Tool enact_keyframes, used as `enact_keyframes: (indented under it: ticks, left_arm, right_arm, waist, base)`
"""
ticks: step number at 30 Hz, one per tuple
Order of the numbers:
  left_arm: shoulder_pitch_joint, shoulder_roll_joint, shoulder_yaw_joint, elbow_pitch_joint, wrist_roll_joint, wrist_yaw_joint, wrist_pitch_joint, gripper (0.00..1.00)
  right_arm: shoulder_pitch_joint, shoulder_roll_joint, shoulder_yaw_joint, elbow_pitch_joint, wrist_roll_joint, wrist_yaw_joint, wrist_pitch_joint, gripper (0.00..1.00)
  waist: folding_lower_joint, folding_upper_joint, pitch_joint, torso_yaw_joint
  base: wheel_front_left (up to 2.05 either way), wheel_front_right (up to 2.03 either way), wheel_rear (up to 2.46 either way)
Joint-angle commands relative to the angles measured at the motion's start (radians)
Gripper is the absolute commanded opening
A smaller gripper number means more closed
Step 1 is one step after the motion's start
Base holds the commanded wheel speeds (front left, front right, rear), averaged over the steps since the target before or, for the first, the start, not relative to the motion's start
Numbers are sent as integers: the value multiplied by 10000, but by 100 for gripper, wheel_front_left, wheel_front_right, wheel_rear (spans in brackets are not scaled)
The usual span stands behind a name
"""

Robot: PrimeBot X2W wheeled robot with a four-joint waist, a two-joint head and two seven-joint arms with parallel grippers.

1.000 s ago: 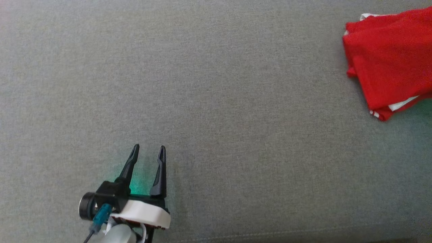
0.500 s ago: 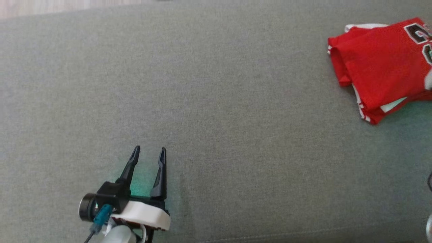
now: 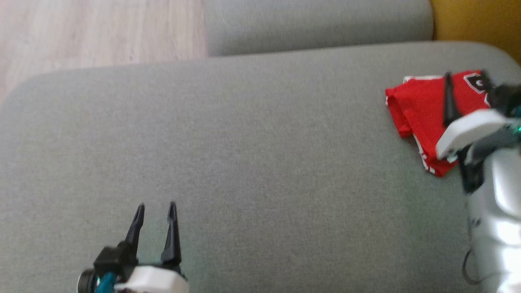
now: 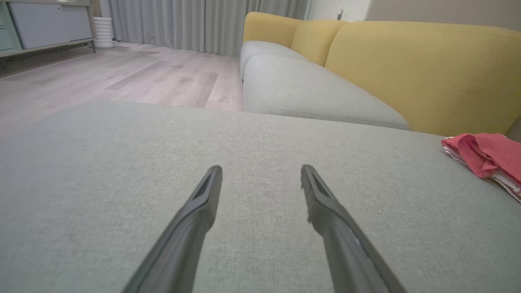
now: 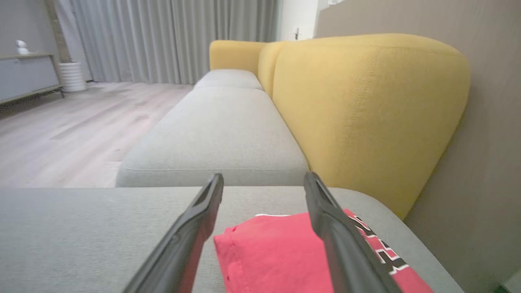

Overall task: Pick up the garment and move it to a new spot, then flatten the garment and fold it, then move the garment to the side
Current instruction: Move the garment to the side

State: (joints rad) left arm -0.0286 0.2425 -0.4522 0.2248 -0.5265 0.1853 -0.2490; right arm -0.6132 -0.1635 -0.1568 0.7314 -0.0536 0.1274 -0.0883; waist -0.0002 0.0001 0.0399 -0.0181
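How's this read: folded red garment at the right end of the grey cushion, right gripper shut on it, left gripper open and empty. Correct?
Not quite. The right gripper is open, not shut on the garment: the right wrist view shows its jaws spread wide above the cloth, clamping nothing. The rest holds: the folded red garment lies at the right end of the grey cushion, and the left gripper is open and empty.
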Motion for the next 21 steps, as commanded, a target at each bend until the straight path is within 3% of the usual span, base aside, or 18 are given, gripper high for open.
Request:
enact_keyframes:
  ticks: [1, 15, 21]
  left_arm:
    - [-56, 212, 477, -297, -99, 67, -100, 100]
    - [922, 146, 918, -313, -330, 204, -122, 100]
    - [999, 115, 868, -207, -311, 200, -122, 100]
  right_arm:
    - [89, 184, 359, -631, 135, 33, -164, 100]
    - [4238, 1118, 954, -3899, 625, 33, -250, 100]
    - [5656, 1129, 1686, -4619, 1797, 33, -425, 100]
  waist:
    - [2, -1, -471, 229]
    - [2, -1, -1068, 758]
    - [2, -1, -1199, 945]
  base:
    - [0, 0, 0]
    - [0, 0, 0]
    - [0, 0, 0]
